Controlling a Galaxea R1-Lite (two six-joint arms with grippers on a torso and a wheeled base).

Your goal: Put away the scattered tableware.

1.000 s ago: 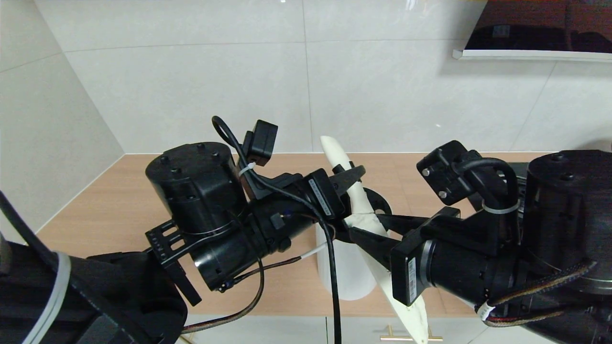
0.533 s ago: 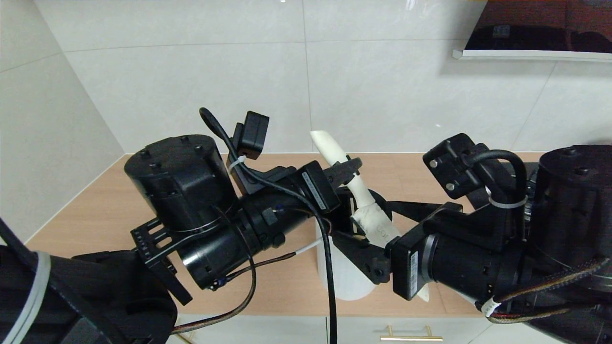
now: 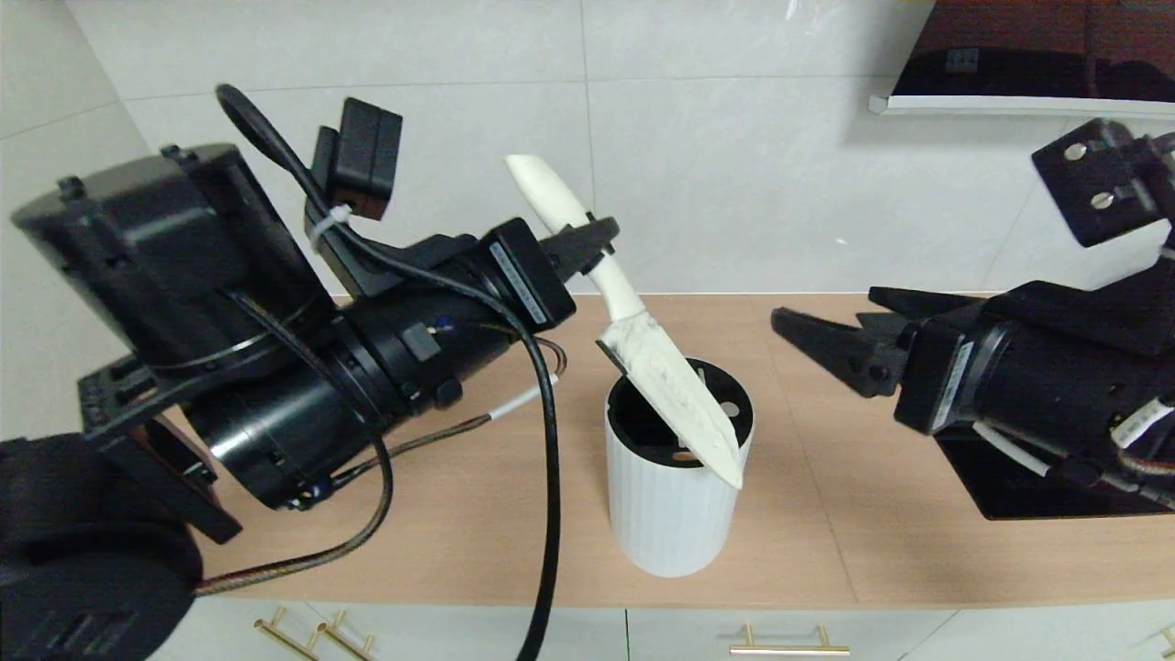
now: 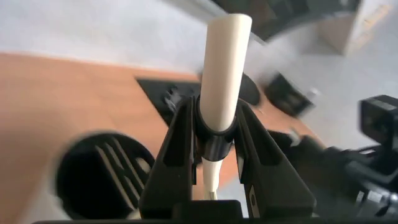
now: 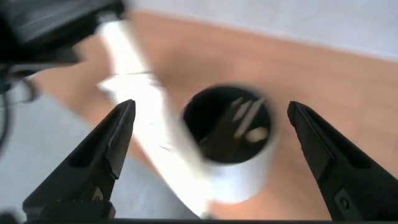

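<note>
A white knife (image 3: 643,344) with a marbled blade hangs tilted, tip down, over the mouth of a white ribbed holder (image 3: 675,487) on the wooden counter. My left gripper (image 3: 587,240) is shut on the knife's pale handle (image 4: 222,74), which stands up between its fingers. The blade tip lies in front of the holder's right rim. The holder (image 5: 233,140) has a black slotted insert inside it. My right gripper (image 3: 808,335) hovers open to the right of the holder, level with its rim, with nothing in it. The knife (image 5: 149,118) shows blurred beside the holder.
A black slab (image 3: 1037,482) lies on the counter (image 3: 459,532) at the right, under my right arm. A tiled wall rises behind, with a dark hood (image 3: 1028,64) at upper right. Drawer handles (image 3: 789,647) line the counter's front.
My right gripper let go of the knife blade, opened and drew back right. My left gripper rose and swung left with the knife, whose tip now hangs over the holder.
</note>
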